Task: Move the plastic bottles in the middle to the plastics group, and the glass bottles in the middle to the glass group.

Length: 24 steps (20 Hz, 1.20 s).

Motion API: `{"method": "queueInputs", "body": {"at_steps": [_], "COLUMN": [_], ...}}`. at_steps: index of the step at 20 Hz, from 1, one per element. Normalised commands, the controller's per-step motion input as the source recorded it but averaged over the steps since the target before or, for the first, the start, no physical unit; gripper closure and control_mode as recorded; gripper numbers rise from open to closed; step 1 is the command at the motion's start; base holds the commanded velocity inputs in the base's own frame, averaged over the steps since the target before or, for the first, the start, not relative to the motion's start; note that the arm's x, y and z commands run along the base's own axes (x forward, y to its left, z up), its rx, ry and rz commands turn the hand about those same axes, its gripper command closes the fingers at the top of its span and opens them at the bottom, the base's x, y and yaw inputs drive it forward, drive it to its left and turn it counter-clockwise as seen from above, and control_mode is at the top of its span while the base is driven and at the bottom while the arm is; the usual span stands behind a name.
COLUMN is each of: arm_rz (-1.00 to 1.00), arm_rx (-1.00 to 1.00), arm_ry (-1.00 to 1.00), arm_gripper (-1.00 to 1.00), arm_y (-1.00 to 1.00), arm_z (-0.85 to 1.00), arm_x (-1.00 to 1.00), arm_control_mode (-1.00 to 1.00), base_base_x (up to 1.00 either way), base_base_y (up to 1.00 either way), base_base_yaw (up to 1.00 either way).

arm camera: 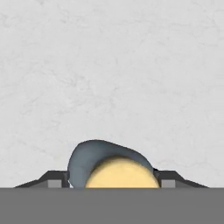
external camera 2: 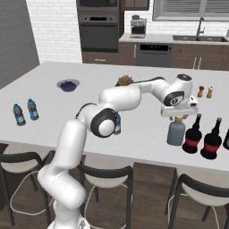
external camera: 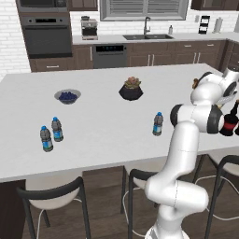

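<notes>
Flask (external camera 2: 175, 133): grey-blue, tan cap, standing on counter (external camera 2: 53, 76) just beside dark glass bottles (external camera 2: 202, 136).
Gripper (external camera 2: 179, 116): jaws spread either side of cap.
Risk: lifting off-centre could tip flask into neighbours.

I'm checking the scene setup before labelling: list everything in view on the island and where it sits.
water bottles: two, blue-capped, left end of island
water bottle: one, blue-capped, middle near front edge
grey-blue flask: one, tan cap, upright beside the dark bottles
dark bottles: two in full view, red labels, right end
shakers: two, orange-brown, behind the dark bottles
bowl: one, dark blue berries, back left
potted plant: one, dark pot, centre back
gripper: one, fingers either side of the flask's cap
</notes>
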Motion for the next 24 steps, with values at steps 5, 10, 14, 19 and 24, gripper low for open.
{"method": "queueInputs", "body": {"at_steps": [5,10,14,19,24], "arm_rz": [0.00,0.00,0.00,0.00,0.00], "arm_rx": [-0.04,-0.05,-0.02,0.00,0.00], "arm_ry": [0.00,0.00,0.00,-0.04,-0.06], "arm_gripper": [-1.00,-1.00,-1.00,-1.00,-1.00], "arm_y": [0.00,0.03,0.13,0.41,0.84], "arm_z": [0.18,0.34,0.86,0.73,0.29], "arm_x": [0.00,0.00,0.00,-0.19,-0.50], "arm_control_mode": [-1.00,-1.00,-1.00,-1.00,-1.00], "base_base_x": [0.00,0.00,0.00,0.00,0.00], "base_base_y": [0.00,0.00,0.00,0.00,0.00], "base_base_yaw": [0.00,0.00,0.00,0.00,0.00]}}
